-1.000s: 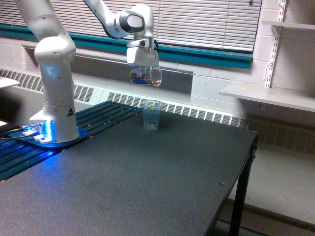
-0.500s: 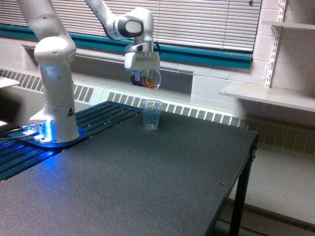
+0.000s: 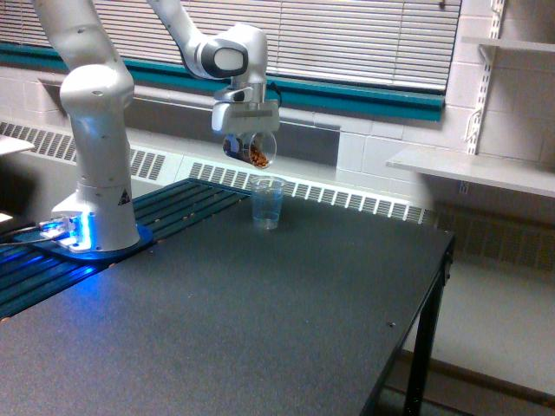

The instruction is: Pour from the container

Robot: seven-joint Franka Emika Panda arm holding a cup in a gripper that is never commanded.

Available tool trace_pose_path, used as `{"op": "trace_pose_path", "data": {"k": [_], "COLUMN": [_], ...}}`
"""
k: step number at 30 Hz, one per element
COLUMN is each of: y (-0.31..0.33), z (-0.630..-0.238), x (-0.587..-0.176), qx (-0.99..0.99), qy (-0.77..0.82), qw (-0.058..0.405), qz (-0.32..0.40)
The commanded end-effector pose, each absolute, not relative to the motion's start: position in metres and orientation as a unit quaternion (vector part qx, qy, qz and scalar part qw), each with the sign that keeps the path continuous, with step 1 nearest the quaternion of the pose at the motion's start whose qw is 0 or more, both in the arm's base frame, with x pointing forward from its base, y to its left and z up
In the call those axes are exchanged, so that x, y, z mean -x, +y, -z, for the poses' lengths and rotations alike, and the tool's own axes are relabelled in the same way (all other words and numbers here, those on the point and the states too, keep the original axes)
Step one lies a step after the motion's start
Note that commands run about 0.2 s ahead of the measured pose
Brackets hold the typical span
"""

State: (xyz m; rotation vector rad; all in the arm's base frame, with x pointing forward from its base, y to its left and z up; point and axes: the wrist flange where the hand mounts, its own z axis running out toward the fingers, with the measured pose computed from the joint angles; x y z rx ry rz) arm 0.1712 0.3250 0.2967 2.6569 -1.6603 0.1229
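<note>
Since a second ago the arm has swung the container (image 3: 251, 149) a little toward the exterior view's left and lower, and has rolled it further over, so that its mouth now tips downward and to the exterior view's right. The brown granules (image 3: 257, 159) have slid down against the lower wall near the mouth.

The gripper (image 3: 246, 130) is pinching the container from the side, its fingers pressed against the clear wall; the container hangs in the air just under the wrist, well clear of the table (image 3: 286, 321).

The relation that matters is between the tilted mouth and the bluish cup (image 3: 268, 202) standing upright on the table. The cup sits below the container and slightly to the exterior view's right, so the lowered lip points roughly toward the cup's open rim. The container's long axis lies close to level, running from the exterior view's left to its right, mouth end lowest. In my judgement a little more roll would send the granules over the lip, and the lip seems near enough above the rim for them to land inside, though depth is hard to judge from this one view.

No brand or readable writing shows on the container, the cup or the arm.
</note>
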Motion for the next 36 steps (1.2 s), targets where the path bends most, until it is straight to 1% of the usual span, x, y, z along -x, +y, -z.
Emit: {"op": "trace_pose_path", "data": {"k": [1,13,36], "y": [0.327,0.324,0.308], "z": [-0.298,-0.297,-0.295], "x": [-0.173,-0.171,-0.177], "qx": [-0.850,-0.861,-0.875], "qy": [-0.526,-0.508,-0.483], "qw": [-0.007,-0.021,-0.026], "qz": [-0.034,-0.001,0.019]}}
